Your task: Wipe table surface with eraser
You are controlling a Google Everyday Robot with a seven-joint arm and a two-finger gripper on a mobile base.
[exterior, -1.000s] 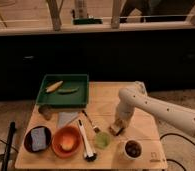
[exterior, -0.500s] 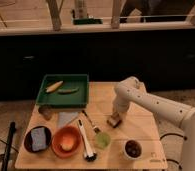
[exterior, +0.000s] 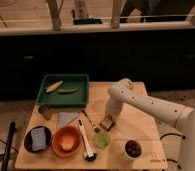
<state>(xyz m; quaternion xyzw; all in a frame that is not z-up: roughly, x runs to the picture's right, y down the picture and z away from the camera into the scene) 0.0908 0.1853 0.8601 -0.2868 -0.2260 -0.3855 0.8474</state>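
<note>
Eraser (exterior: 108,121) farther left on table surface (exterior: 141,135), beneath downward-bent arm (exterior: 146,104) (jaws pinching it).

Seemingly a robot test room; a light tan plank-wood worktop (exterior: 141,135) stands before a long dark wall (exterior: 141,60); the hand (exterior: 109,121) sits low over the worktop's middle.

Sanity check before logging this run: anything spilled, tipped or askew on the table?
Nothing stands out. The pincer is down at the eraser on the table surface; green cup and orange bowl upright, nothing spilled.

Wooden table surface (exterior: 138,131), green tray (exterior: 42,93), orange bowl (exterior: 55,143), green cup (exterior: 102,140), eraser (exterior: 107,123) in gripper (exterior: 110,118)
</note>
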